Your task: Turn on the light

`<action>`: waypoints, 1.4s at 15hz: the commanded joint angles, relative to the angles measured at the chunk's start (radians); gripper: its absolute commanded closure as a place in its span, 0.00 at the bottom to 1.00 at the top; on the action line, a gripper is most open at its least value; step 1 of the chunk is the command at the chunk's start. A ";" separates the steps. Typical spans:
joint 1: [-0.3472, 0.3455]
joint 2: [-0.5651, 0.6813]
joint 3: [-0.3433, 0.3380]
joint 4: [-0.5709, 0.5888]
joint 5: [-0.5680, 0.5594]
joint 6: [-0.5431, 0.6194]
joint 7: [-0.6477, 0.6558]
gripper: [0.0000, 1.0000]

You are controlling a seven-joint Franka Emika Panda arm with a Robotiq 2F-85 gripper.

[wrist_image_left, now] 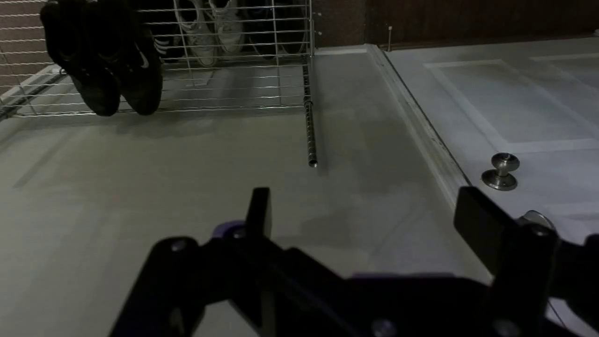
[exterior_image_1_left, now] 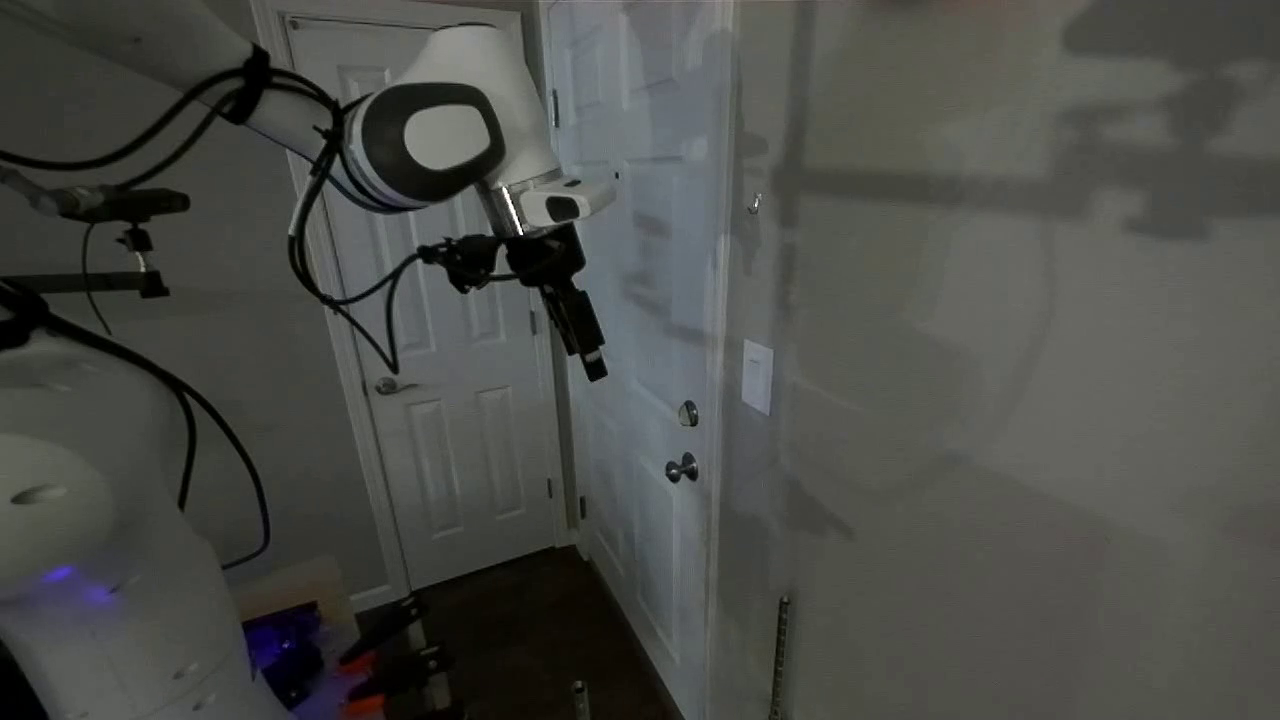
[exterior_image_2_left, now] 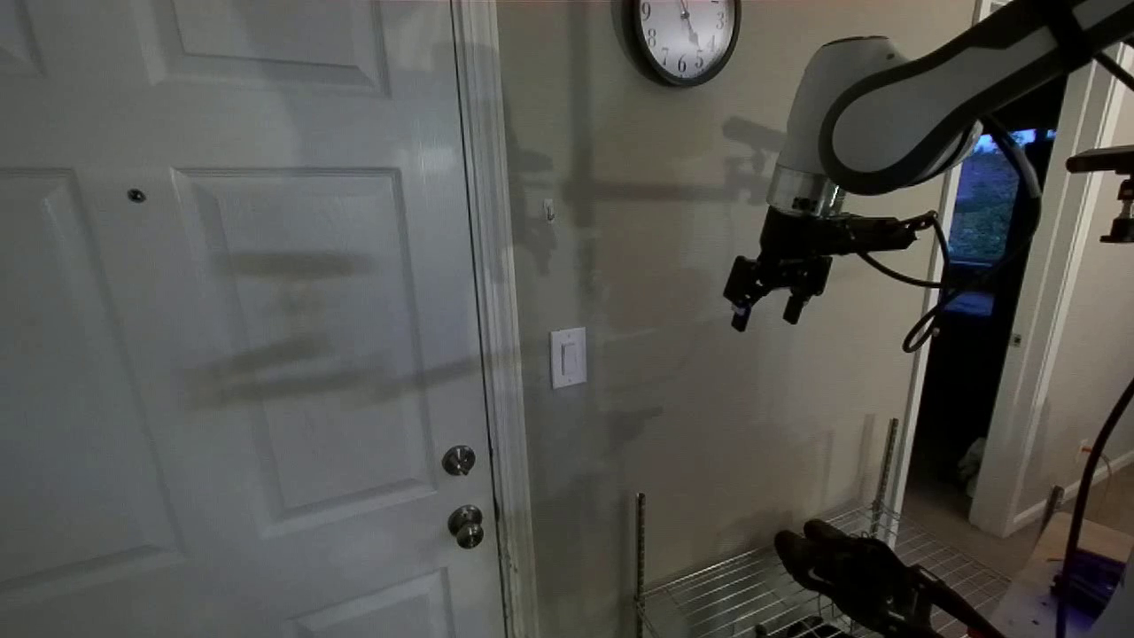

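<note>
Light switch sits upright on the wall, just beside the trim of the white paneled door; you see the deadbolt and round knob lower down on that door. Your pincer hangs spread, well apart from the switch. Around the switch you have a small hook and a wall clock higher up and, below, a metal post of a wire rack. That rack bears dark sneakers, seen in the wrist view.
</note>
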 commanded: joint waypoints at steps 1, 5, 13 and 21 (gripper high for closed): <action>-0.004 0.036 0.004 0.008 -0.009 0.016 0.017 0.00; 0.013 0.126 0.004 0.022 0.012 0.138 0.009 0.00; 0.038 0.428 0.022 0.156 0.009 0.472 0.017 0.00; 0.041 0.577 0.039 0.268 0.002 0.565 0.000 0.00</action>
